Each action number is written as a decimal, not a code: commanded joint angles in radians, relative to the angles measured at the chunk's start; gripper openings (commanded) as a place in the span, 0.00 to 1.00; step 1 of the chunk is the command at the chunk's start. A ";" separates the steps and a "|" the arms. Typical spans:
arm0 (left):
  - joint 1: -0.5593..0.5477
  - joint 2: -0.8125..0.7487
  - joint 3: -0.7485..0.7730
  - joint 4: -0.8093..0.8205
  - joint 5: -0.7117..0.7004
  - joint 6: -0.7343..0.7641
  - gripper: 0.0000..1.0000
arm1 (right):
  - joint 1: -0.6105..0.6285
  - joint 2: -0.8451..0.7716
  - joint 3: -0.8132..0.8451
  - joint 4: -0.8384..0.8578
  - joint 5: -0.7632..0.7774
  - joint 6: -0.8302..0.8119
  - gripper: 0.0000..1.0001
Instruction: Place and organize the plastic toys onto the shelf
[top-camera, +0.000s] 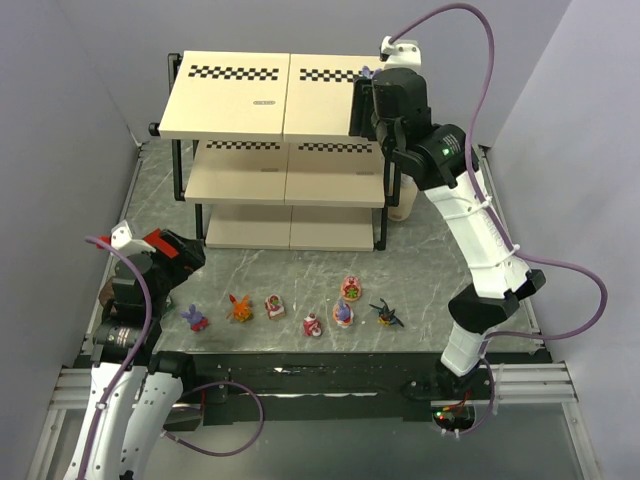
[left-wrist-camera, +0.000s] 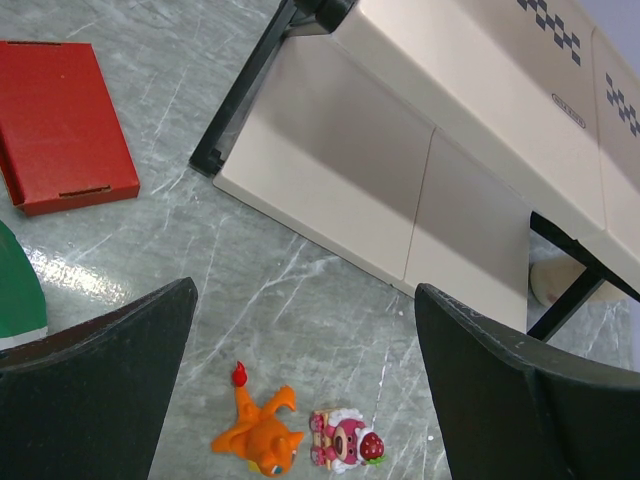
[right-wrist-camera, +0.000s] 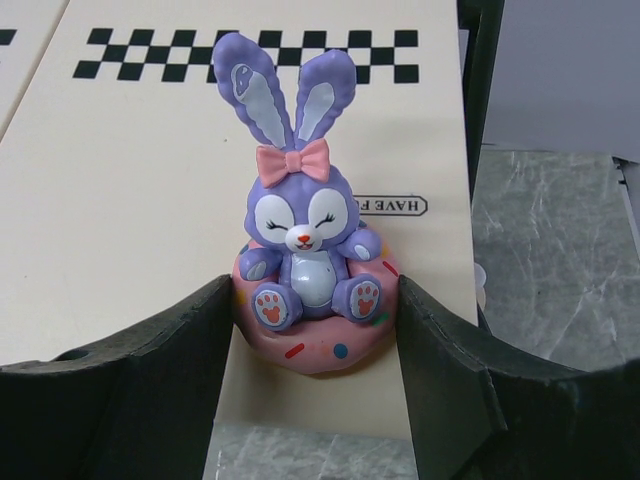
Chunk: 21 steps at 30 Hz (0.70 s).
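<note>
My right gripper (right-wrist-camera: 315, 287) is opening around a purple long-eared bunny (right-wrist-camera: 300, 220) seated in a pink donut, its fingers at the donut's two sides. The bunny stands upright at the right front corner of the shelf's (right-wrist-camera: 130, 180) top board (top-camera: 260, 95). On the table in front of the shelf, a loose row of toys runs from another purple bunny (top-camera: 194, 318) past the orange creature (top-camera: 239, 308) to a dark winged one (top-camera: 386, 315). My left gripper (left-wrist-camera: 305, 292) hangs open above the orange creature (left-wrist-camera: 262, 435) and a pink bear (left-wrist-camera: 345, 445), touching neither.
A red block (left-wrist-camera: 60, 120) lies on the table left of the shelf's foot. A cream bottle (top-camera: 403, 200) stands behind the shelf's right leg. Grey walls close in on the left, back and right. A green shape (left-wrist-camera: 15, 290) shows at the left wrist view's edge.
</note>
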 joint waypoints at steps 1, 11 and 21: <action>0.006 0.008 0.025 0.011 0.016 -0.005 0.96 | 0.027 -0.017 -0.041 -0.067 0.008 0.014 0.75; 0.006 0.006 0.024 0.011 0.016 -0.006 0.96 | 0.026 -0.120 -0.112 0.036 0.026 -0.011 0.98; 0.006 0.000 0.025 0.011 0.021 -0.006 0.96 | 0.024 -0.420 -0.333 0.256 -0.043 -0.139 1.00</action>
